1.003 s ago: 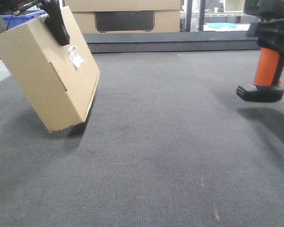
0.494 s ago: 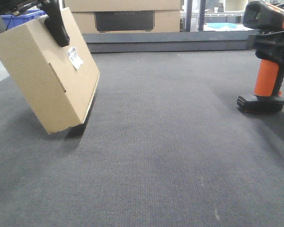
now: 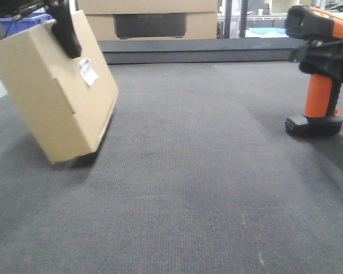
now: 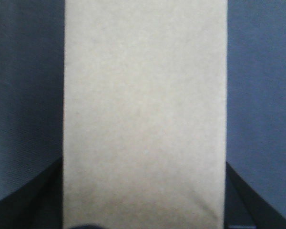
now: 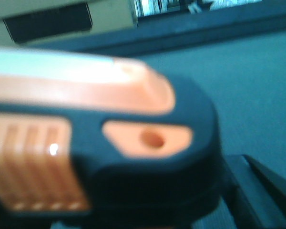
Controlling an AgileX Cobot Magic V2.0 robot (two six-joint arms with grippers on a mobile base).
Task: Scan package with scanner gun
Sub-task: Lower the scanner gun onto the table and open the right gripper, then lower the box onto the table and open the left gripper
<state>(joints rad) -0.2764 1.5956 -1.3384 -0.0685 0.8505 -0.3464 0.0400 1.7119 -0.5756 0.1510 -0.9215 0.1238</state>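
Front view: the left hand (image 3: 66, 31) clamps the top edge of the package (image 3: 57, 97), which is tilted at far left with its lower corner down at the bench (image 3: 188, 188); the label (image 3: 87, 71) shows. The right hand (image 3: 330, 54) grips the scanner (image 3: 320, 94), upright at far right, well apart.
Left wrist view: only plain cardboard between dark fingers (image 4: 33, 200).
Right wrist view: blurred scanner head close up, with a carton (image 5: 109, 12) behind.
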